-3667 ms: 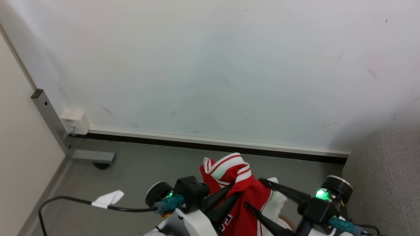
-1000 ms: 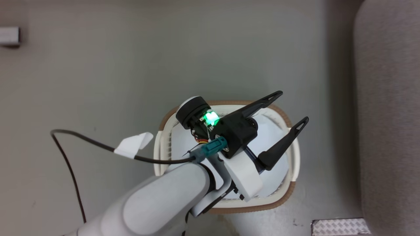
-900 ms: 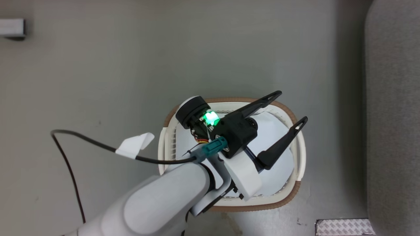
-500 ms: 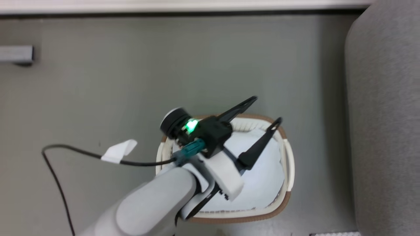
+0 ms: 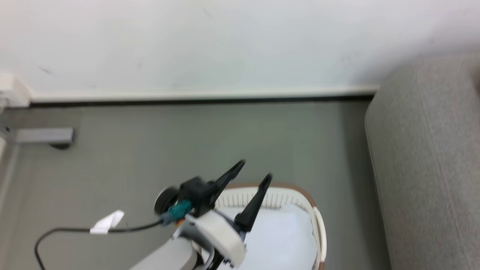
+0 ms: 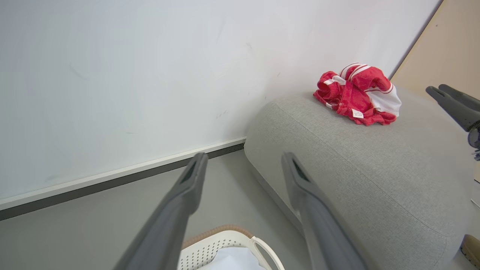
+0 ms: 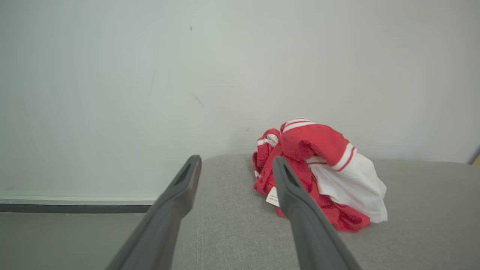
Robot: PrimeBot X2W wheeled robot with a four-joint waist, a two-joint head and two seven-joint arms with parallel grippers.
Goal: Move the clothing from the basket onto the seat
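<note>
The red and white clothing (image 6: 354,95) lies bunched on top of the grey seat (image 6: 360,165), against the wall, with nothing holding it. In the right wrist view the clothing (image 7: 318,165) sits just beyond my right gripper (image 7: 236,162), which is open and empty above the seat (image 7: 225,228). My left gripper (image 5: 254,169) hovers open over the far rim of the basket (image 5: 296,191). Something pale white (image 5: 279,234) lies inside the basket; I cannot tell whether it is fabric. The left wrist view shows the left gripper (image 6: 243,160), the basket (image 6: 225,243) below it, and the right gripper (image 6: 452,103) at the right edge.
The white wall (image 5: 225,45) with its skirting runs behind the basket and the seat (image 5: 423,161). Grey floor (image 5: 150,142) lies between them. A black cable with a white tag (image 5: 107,222) trails from the left arm. A grey metal bracket (image 5: 45,135) lies at the far left.
The head camera has tilted up, so the wall now shows. The left gripper is now open over the basket. In the oldest frame the left gripper held the red clothing; it now lies on the seat.
</note>
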